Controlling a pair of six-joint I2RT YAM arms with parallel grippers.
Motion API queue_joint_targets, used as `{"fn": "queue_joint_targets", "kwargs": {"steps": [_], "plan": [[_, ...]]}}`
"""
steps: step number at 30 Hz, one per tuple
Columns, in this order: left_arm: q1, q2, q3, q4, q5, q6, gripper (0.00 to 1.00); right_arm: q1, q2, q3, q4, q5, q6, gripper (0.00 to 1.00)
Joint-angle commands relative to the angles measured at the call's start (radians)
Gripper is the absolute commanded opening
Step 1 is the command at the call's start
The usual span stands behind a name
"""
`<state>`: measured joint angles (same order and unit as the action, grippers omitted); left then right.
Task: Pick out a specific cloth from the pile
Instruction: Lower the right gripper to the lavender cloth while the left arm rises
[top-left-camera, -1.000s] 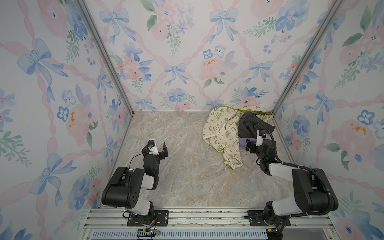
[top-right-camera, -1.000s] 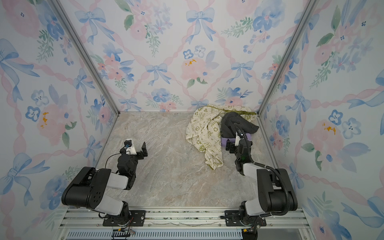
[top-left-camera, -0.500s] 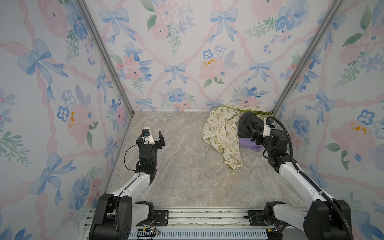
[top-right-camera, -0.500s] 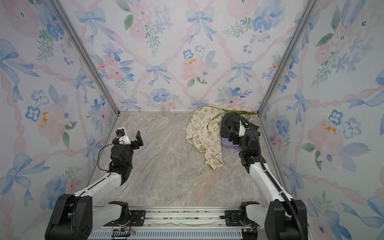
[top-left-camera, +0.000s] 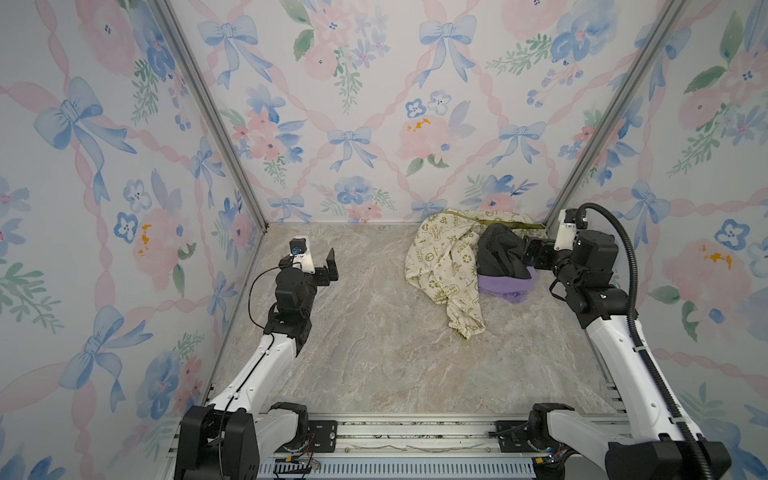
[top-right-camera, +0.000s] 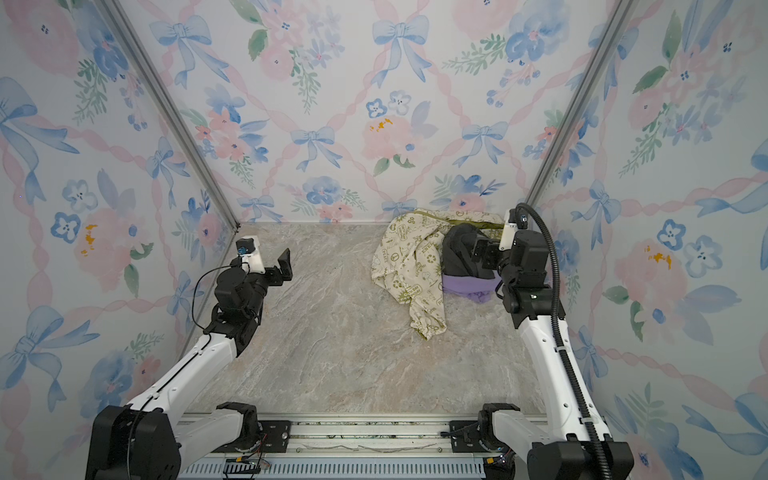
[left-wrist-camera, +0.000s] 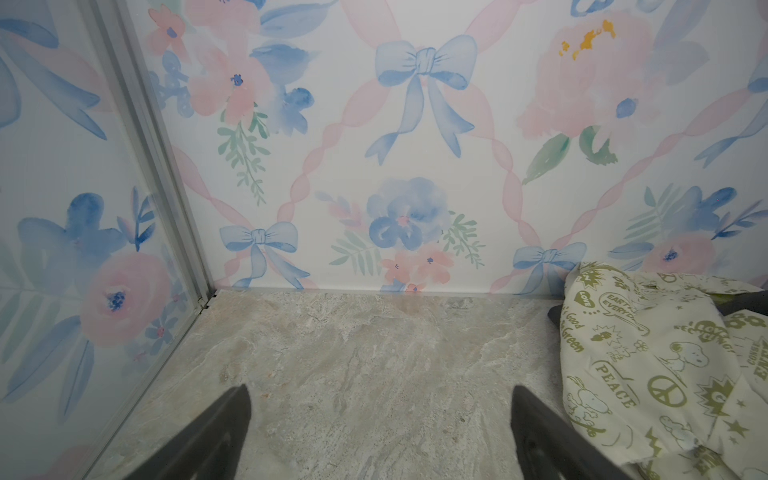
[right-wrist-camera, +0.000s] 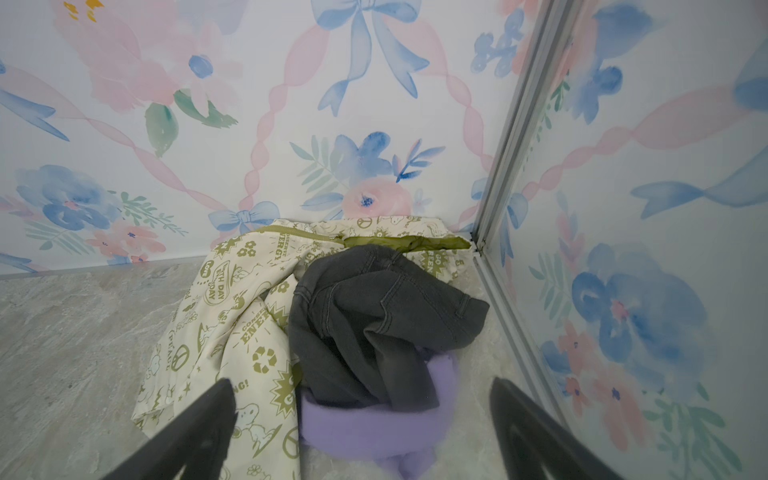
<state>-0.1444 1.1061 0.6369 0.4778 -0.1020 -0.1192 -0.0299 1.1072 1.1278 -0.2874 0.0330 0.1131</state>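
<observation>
Left tool (left-wrist-camera: 380, 411) wide, right tool (right-wrist-camera: 362, 386) wide, cloth (right-wrist-camera: 374, 428) seen in left wrist view

A beige-grey, marble-patterned flat tabletop (top-left-camera: 374, 340) carries a single heap of cloths (top-left-camera: 465, 249), pushed into its far right corner. A large cream cloth with olive-green prints (top-left-camera: 440, 270) lies crumpled on the stone-look surface, one tail trailing toward the near edge. Just beside it, a plain lavender-purple soft fabric cloth (top-left-camera: 505, 287) rests bunched on the tabletop. Its far part is covered by a dark grey-black cloth (top-left-camera: 498, 253) draped over both. The veined pattern runs across the surface to the silver metal rail (top-left-camera: 395, 432) along its near edge.
</observation>
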Motion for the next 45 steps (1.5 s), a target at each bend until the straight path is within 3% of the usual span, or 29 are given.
{"fn": "queue_joint_targets", "kwargs": {"steps": [1,5,12,17,28,45], "plan": [[-0.026,-0.003,0.037,-0.051,0.078,-0.037,0.98,-0.064,0.014,-0.038,-0.061,-0.101,0.215,0.97],[-0.058,0.003,0.064,-0.049,0.184,-0.070,0.98,-0.126,0.025,-0.132,0.005,-0.181,0.429,0.99],[-0.087,0.025,0.108,-0.048,0.327,-0.105,0.98,-0.138,0.090,-0.213,0.078,-0.254,0.635,1.00],[-0.099,0.049,0.144,-0.048,0.416,-0.113,0.98,-0.173,0.150,-0.288,0.163,-0.282,0.788,0.94],[-0.118,0.058,0.173,-0.048,0.471,-0.116,0.98,-0.189,0.311,-0.332,0.283,-0.310,0.940,0.81],[-0.123,0.095,0.194,-0.049,0.485,-0.121,0.98,-0.185,0.518,-0.318,0.384,-0.298,1.037,0.49]]}}
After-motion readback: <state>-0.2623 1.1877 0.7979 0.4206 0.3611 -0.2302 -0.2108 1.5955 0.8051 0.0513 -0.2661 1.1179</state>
